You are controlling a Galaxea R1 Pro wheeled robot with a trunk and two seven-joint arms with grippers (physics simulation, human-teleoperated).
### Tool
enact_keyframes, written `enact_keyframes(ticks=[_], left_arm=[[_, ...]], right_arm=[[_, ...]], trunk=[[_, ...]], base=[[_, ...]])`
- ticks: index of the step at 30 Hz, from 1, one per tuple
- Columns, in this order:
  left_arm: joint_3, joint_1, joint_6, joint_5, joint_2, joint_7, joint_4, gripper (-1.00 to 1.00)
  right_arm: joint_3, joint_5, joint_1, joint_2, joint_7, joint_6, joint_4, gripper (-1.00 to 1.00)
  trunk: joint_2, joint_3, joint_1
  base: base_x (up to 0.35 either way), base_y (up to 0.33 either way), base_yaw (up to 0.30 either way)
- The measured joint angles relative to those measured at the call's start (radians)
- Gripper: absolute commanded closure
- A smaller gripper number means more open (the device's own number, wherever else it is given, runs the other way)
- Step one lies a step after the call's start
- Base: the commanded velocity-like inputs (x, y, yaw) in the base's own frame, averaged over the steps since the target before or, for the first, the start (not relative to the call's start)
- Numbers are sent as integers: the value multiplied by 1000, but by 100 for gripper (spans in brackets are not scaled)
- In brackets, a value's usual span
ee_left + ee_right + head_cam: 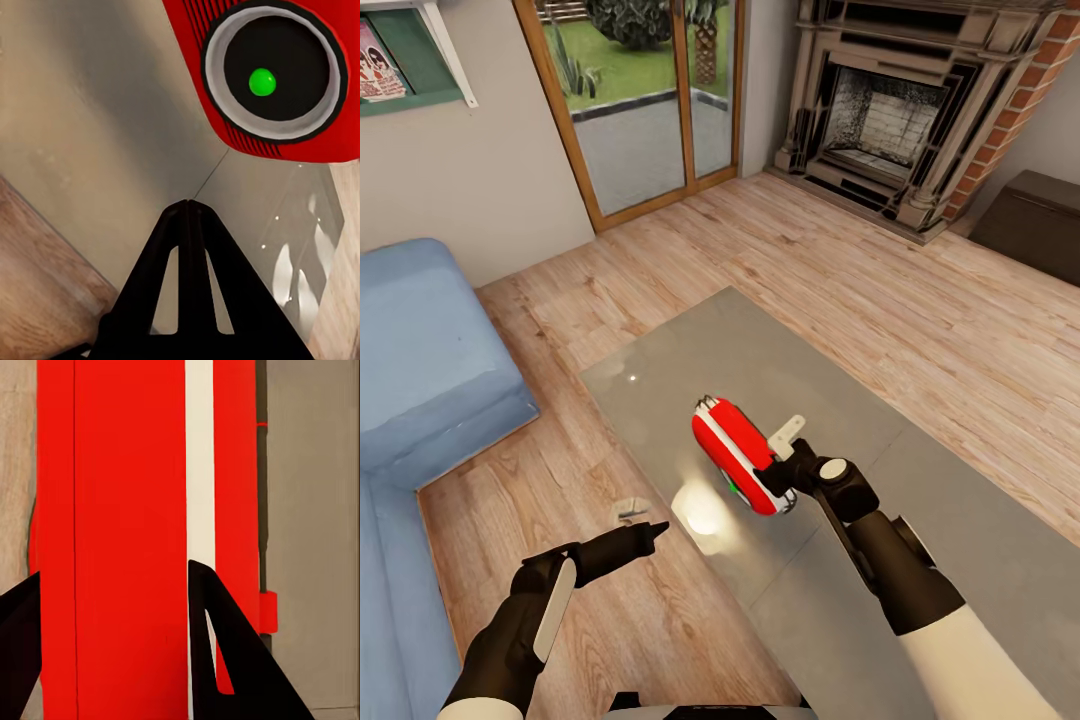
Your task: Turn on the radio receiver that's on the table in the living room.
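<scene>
The red radio receiver (735, 452) with white trim is tilted over the glossy grey table (760, 350). My right gripper (785, 472) is shut on its near end. In the right wrist view the red body (127, 510) sits between the two black fingers (225, 660) of the right gripper (112, 571). My left gripper (652, 528) is shut and hangs over the floor beside the table's near left edge, pointing toward the radio. In the left wrist view the left gripper (187, 202) shows its closed tips just short of the radio's round dial (274, 71), which has a green dot at its centre.
A blue sofa (430, 370) stands close on the left. Across the wood floor are the wood-framed glass door (640, 100) and the brick fireplace (900, 110). A dark brown cabinet (1035, 220) is at the far right. The small pale piece by the table's edge is part of my left gripper's wrist.
</scene>
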Motion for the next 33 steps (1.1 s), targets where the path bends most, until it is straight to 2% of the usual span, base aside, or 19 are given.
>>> enact_keyframes(ticks=[12,15,16,17,18,19,22,33], left_arm=[[0,0,0,0,0,0,2,100],[0,0,0,0,0,0,1,100],[0,0,1,0,0,0,2,100],[0,0,1,0,0,1,1,100],[0,0,1,0,0,1,1,100],[0,0,1,0,0,1,2,100],[0,0,2,1,0,1,2,100],[0,0,2,2,0,0,2,100]], right_arm=[[-4,-5,0,-1,-1,4,28,100],[-32,-5,0,0,0,4,54,100],[-67,-11,0,1,0,-2,90,100],[-75,17,0,1,-2,-12,105,100],[-85,7,0,2,-2,-34,123,100],[-86,-12,0,3,-1,-39,130,100],[-94,-3,0,4,-5,-103,156,100],[-96,-7,0,5,-12,-122,166,100]], trunk=[[0,0,0],[0,0,0],[0,0,0],[0,0,0],[0,0,0],[0,0,0],[0,0,0],[0,0,0]], base=[[0,0,0],[0,0,0],[0,0,0],[0,0,0],[0,0,0],[0,0,0],[0,0,0],[0,0,0]])
